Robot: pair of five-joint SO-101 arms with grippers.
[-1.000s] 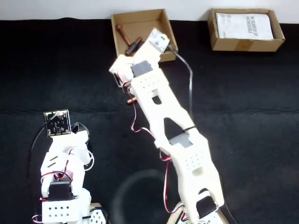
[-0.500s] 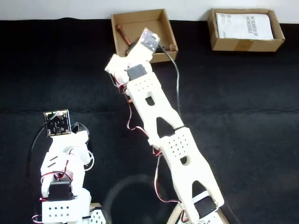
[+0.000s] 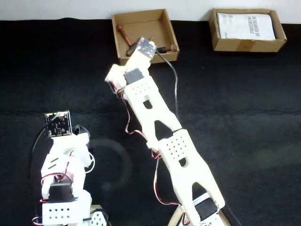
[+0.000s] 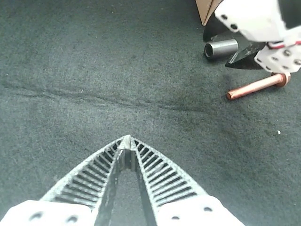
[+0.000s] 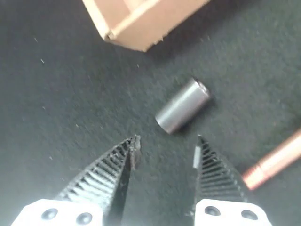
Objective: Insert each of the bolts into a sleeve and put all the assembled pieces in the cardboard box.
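My right gripper (image 5: 164,150) is open just above the black mat, with a loose grey sleeve (image 5: 182,112) lying a short way ahead of its fingertips. A bare copper bolt (image 5: 273,162) lies beside the right finger. Both the sleeve (image 4: 221,48) and the bolt (image 4: 257,86) lie on the mat under the right arm's black fingers (image 4: 244,59) in the left wrist view. The cardboard box (image 3: 143,26) at the back holds a copper bolt piece (image 3: 123,34) and another piece (image 3: 167,48). My left gripper (image 4: 124,141) is shut and empty, low over bare mat.
The right arm (image 3: 155,117) stretches diagonally across the mat to the box's front left corner (image 5: 141,19). The left arm (image 3: 63,160) stays folded at the front left. A second cardboard box (image 3: 247,42) with a printed sheet stands at the back right.
The right arm has swung left, carrying its wrist toward the box's front left corner; it now covers the loose bolt that showed on the mat. The left arm has not moved.
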